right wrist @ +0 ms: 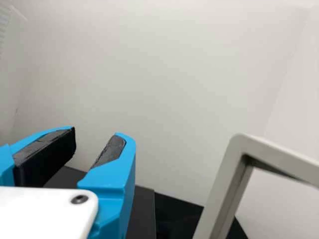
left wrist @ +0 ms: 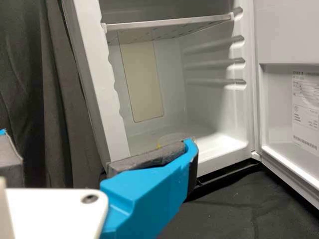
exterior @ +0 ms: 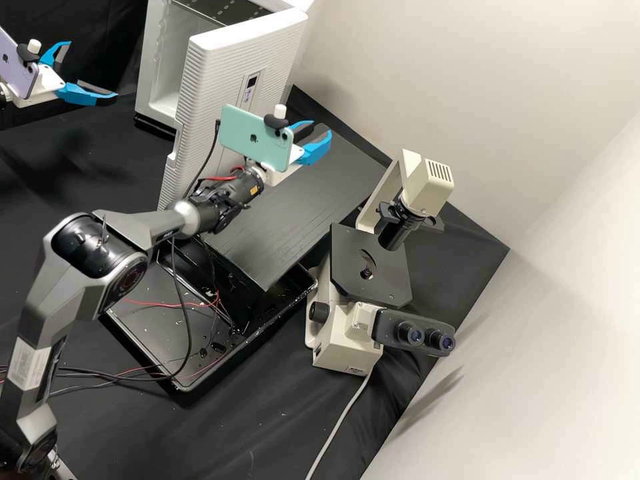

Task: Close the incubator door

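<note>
White plastic, finely ribbed outside around a small dark display point(exterior: 251, 81), smooth and recessed inside: the incubator door point(exterior: 217, 100), near the back edge of the counter point(exterior: 260, 433), swung wide from the cabinet point(left wrist: 94, 74). Upright along its long axis, outer face toward the microscope point(exterior: 347, 340), free edge turned away from the counter's back edge. Spread wide at the left gripper point(exterior: 93, 69), facing the cabinet's opening; parted too at the right gripper point(exterior: 321, 127), between door and microscope in the high view.

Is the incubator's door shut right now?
No, the door stands swung out from the incubator, and a shelf can be seen inside.
</note>
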Available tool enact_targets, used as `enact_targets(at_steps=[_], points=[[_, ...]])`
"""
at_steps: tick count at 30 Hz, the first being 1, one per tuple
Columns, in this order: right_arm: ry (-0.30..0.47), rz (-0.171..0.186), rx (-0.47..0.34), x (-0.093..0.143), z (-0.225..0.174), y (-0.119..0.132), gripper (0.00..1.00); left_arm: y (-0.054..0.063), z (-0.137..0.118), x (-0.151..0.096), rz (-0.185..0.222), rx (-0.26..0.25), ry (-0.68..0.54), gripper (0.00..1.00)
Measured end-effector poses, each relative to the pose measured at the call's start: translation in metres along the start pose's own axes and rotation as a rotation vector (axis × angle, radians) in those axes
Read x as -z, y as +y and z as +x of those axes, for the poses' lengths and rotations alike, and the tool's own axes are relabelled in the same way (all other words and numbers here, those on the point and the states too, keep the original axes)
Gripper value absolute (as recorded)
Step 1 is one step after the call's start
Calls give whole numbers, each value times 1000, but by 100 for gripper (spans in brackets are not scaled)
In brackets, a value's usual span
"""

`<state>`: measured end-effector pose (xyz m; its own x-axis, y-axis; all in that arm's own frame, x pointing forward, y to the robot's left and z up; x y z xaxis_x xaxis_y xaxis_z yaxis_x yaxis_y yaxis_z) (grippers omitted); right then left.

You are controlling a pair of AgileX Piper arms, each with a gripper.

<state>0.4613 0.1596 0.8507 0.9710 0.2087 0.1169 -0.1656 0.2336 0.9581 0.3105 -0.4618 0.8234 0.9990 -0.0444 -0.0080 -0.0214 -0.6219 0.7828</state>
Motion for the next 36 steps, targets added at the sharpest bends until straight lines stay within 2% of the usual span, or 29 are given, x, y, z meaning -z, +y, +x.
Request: enact_targets(at_steps=[4, 11, 25, 34, 35, 36], points=[[-2, -15, 1, 12, 18, 0, 0, 0, 0, 0, 0, 0, 0, 100], [6, -64, 9, 38, 45, 2, 0, 0, 0, 0, 0, 0, 0, 100], [16, -88, 4, 57, 88, 5, 0, 0, 0, 0, 0, 0, 0, 100], [239, -105, 39, 82, 98, -4, 0, 0, 0, 0, 0, 0, 0, 100], [261, -135, 47, 86, 97, -7, 0, 0, 0, 0, 0, 0, 0, 100], [289, -101, 63, 91, 97, -7, 0, 0, 0, 0, 0, 0, 0, 100]])
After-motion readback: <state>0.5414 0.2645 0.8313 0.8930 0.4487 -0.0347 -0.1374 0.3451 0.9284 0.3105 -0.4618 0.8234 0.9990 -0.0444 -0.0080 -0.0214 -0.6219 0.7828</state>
